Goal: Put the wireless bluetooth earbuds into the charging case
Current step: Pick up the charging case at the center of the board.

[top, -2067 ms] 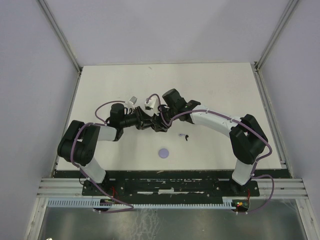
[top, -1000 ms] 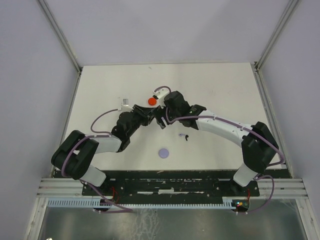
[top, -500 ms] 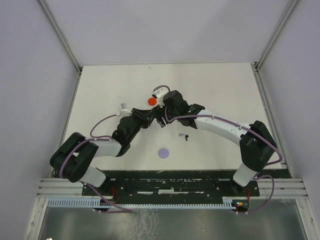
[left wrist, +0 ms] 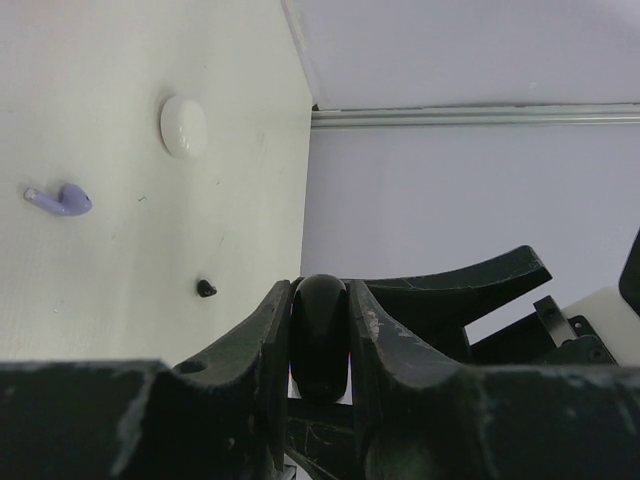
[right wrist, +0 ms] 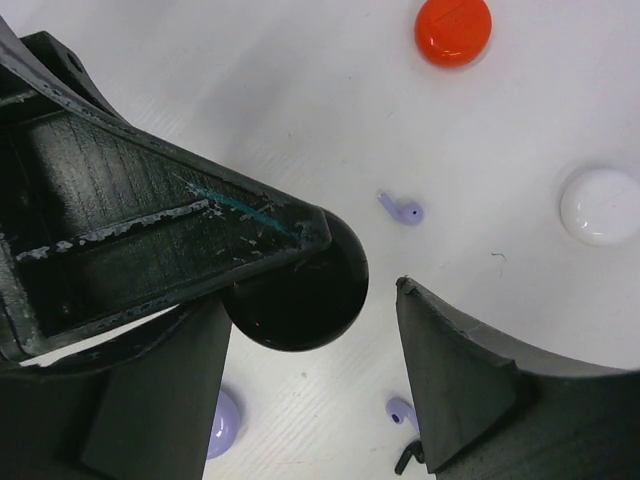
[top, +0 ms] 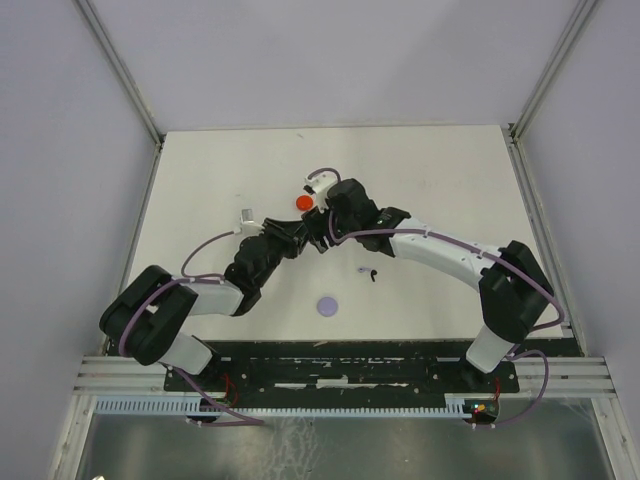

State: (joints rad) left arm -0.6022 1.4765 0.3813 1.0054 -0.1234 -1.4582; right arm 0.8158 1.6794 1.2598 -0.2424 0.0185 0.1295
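Right wrist view: left gripper (left wrist: 319,305) clamps black case (right wrist: 295,290) (lid shut, I think), right gripper (right wrist: 310,300) wide around it, lavender earbud (right wrist: 404,210) at 2 o'clock; pry next.

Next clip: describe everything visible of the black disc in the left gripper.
The black disc is glossy, smooth and plastic-looking: round in the right wrist view, a narrow rounded edge in the left one. No seam shows. The left gripper clamps its flat faces, holding it above the white table, between the right gripper's spread fingers.
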